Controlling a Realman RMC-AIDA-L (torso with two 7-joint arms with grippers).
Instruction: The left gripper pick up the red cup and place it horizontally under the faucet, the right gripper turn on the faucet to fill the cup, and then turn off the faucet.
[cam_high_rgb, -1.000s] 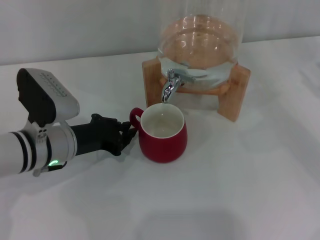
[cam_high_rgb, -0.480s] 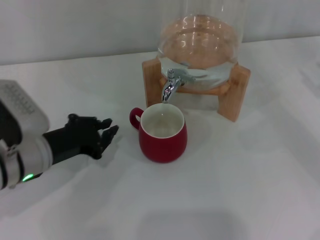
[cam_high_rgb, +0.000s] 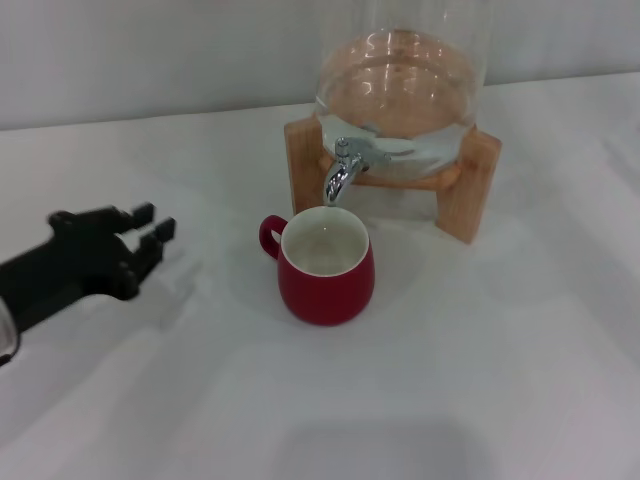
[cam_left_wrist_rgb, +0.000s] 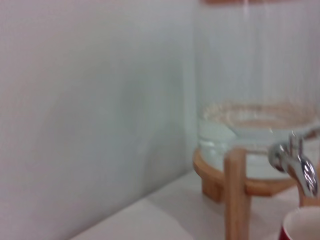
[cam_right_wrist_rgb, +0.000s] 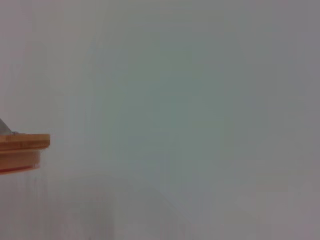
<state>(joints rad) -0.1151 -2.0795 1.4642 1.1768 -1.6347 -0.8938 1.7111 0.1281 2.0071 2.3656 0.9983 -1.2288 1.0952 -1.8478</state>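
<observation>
Red cup (cam_high_rgb: 325, 267) sits upright on the white desk (cam_high_rgb: 480, 380) right under the faucet (cam_high_rgb: 340, 172) to catch water, while my left hand (cam_high_rgb: 150, 235), fingers apart, holds nothing.

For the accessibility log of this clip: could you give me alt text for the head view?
A red cup stands upright on the white table directly below the chrome faucet of a glass dispenser on a wooden stand. The left gripper, fingers open and empty, is off to the cup's left.
</observation>
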